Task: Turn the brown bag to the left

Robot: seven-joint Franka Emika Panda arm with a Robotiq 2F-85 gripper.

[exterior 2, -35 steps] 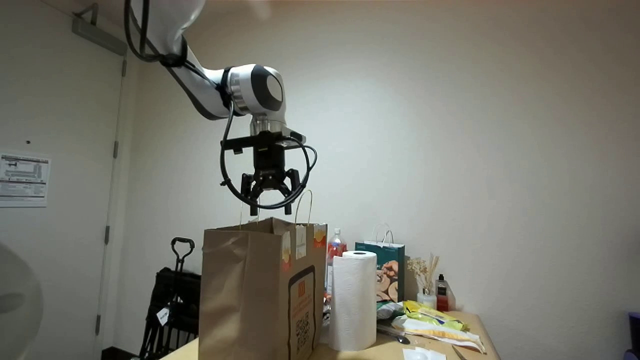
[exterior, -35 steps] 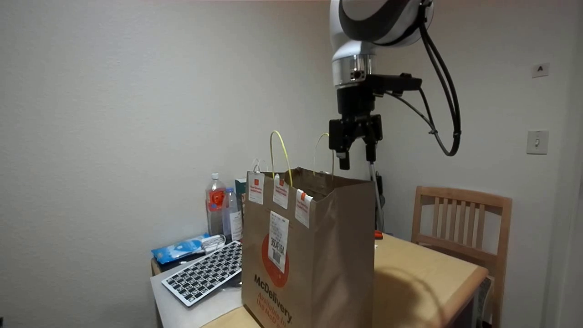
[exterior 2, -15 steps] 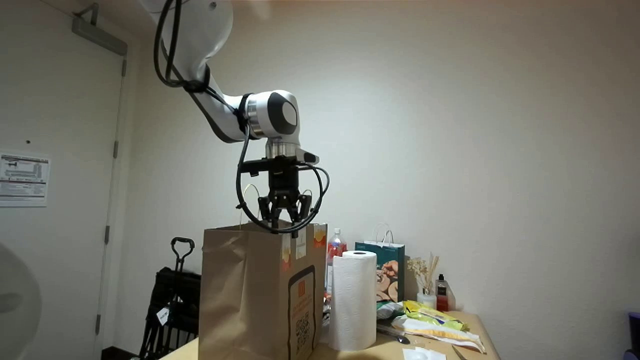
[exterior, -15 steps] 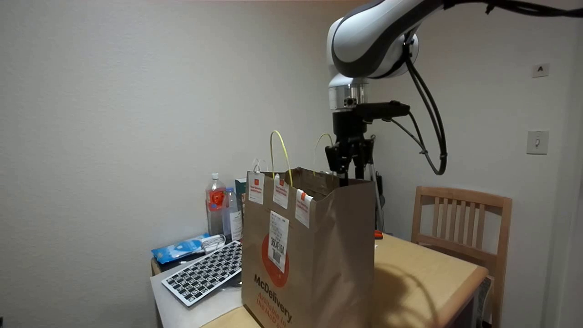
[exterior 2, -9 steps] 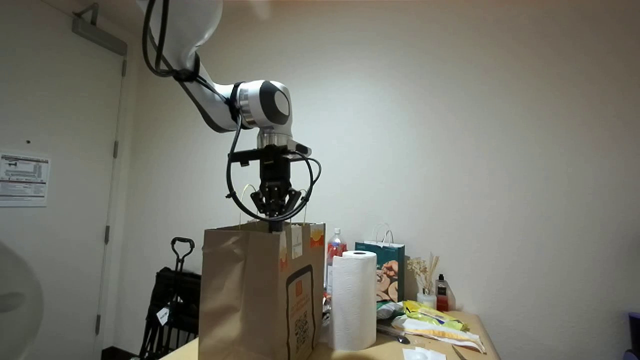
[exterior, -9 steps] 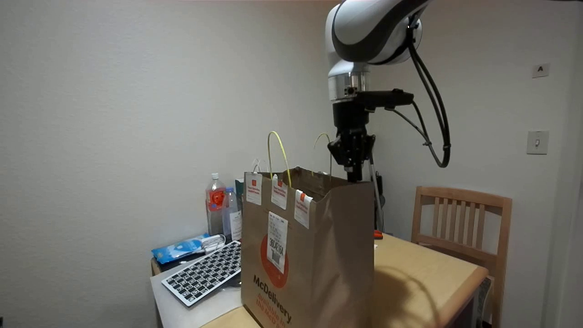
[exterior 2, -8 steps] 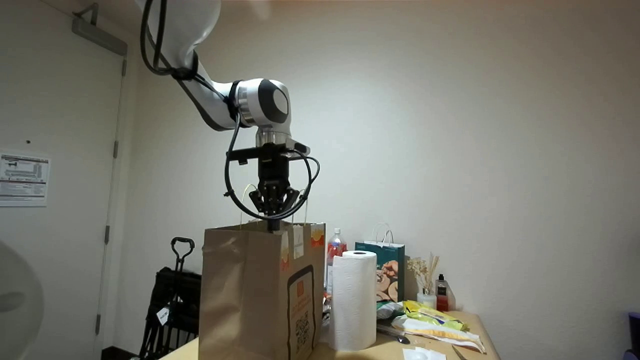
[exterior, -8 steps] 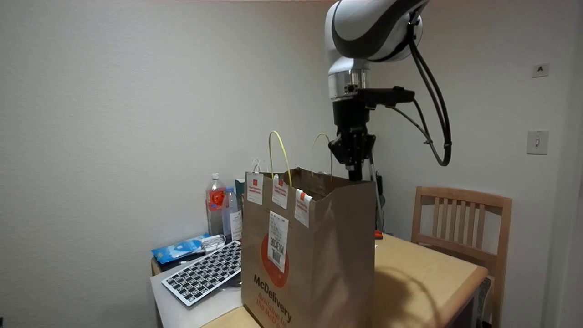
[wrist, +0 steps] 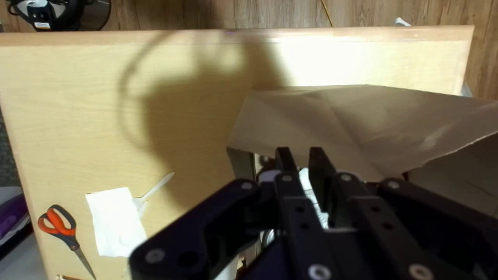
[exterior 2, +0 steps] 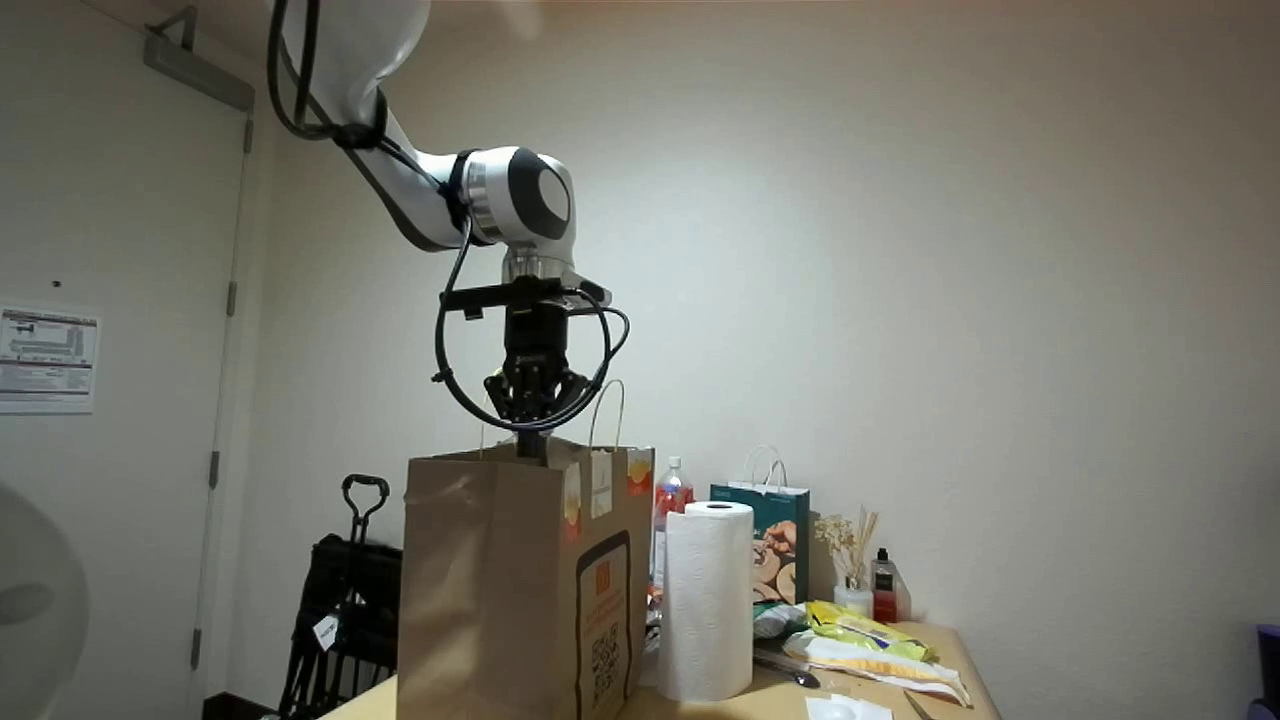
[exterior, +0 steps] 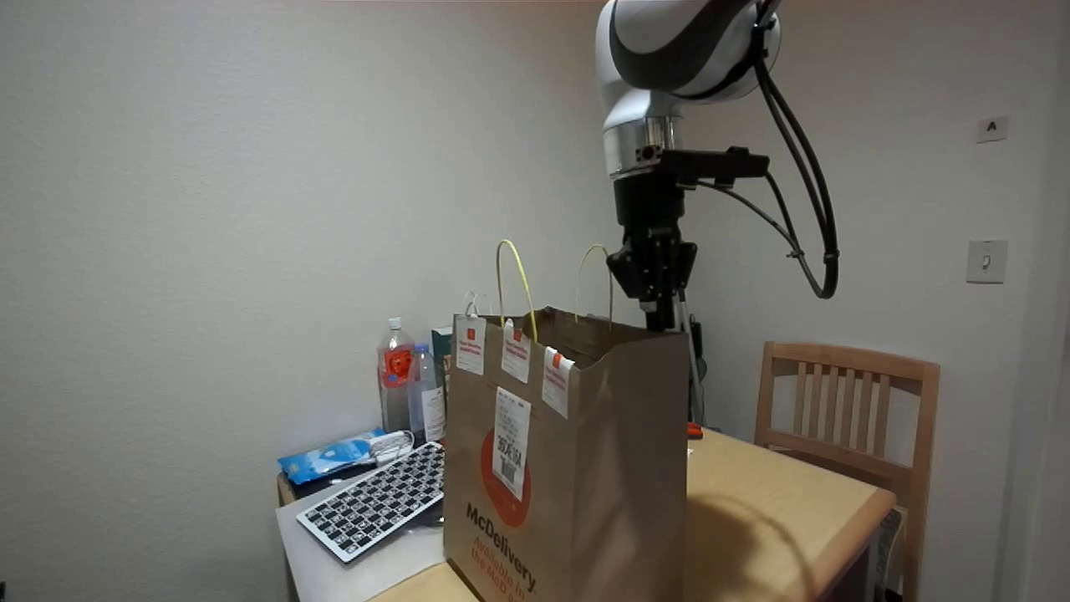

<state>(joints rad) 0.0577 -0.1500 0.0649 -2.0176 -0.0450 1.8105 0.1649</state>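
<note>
The brown bag [exterior: 627, 468] stands upright on the table in both exterior views, its top open and its pale loop handles raised. White stickers and red print cover one of its faces. My gripper [exterior: 659, 319] points down at the bag's rim. In an exterior view the tips of my gripper [exterior 2: 532, 446] reach the opening, partly behind the near edge. The wrist view shows my gripper [wrist: 300, 151] slightly open, a narrow gap between its fingers, over the folded wall of the bag [wrist: 373, 124]. Nothing seems held in that gap; whether the tips touch paper is unclear.
A paper towel roll [exterior 2: 708, 600] stands close beside the bag, with a green bag [exterior 2: 750, 500] and packets behind. A keyboard [exterior: 376, 502] and bottles [exterior: 396, 376] are on its other side. Scissors [wrist: 64, 231] and a napkin [wrist: 114, 221] lie on the table.
My fingers came together at the bag's rim, then parted a little. The gripper has risen slightly and moved away from the towel roll. The bag shifted a little and is back in place.
</note>
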